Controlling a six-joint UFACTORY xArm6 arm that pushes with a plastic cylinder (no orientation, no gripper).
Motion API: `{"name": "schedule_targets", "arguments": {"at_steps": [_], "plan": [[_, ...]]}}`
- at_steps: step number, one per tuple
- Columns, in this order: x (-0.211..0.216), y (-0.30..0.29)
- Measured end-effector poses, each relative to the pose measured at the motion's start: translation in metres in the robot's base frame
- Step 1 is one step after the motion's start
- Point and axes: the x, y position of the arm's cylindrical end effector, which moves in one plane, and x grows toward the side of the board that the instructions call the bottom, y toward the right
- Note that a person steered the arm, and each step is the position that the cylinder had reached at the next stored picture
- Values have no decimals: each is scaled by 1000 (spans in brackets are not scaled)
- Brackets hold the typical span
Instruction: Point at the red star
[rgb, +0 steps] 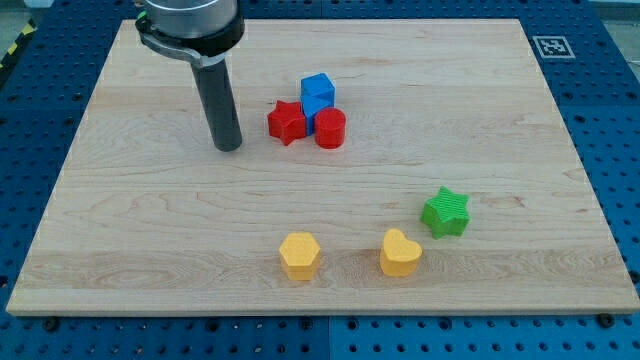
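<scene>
The red star (286, 122) lies on the wooden board (150, 240), above the middle. It touches a blue block (317, 98) on its right, and a red cylinder (330, 129) sits just right of the star. My tip (229, 147) stands on the board to the left of the red star, a small gap apart from it. The dark rod rises from the tip toward the view's top left.
A green star (445, 211) lies at the lower right. A yellow heart (400, 253) and a yellow hexagon-like block (300, 256) lie near the view's bottom. A fiducial marker (551, 46) sits at the board's top right corner.
</scene>
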Motion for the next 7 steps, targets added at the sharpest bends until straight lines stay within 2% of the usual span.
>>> {"name": "schedule_targets", "arguments": {"at_steps": [5,7], "plan": [[8,6],[-16,61]]}}
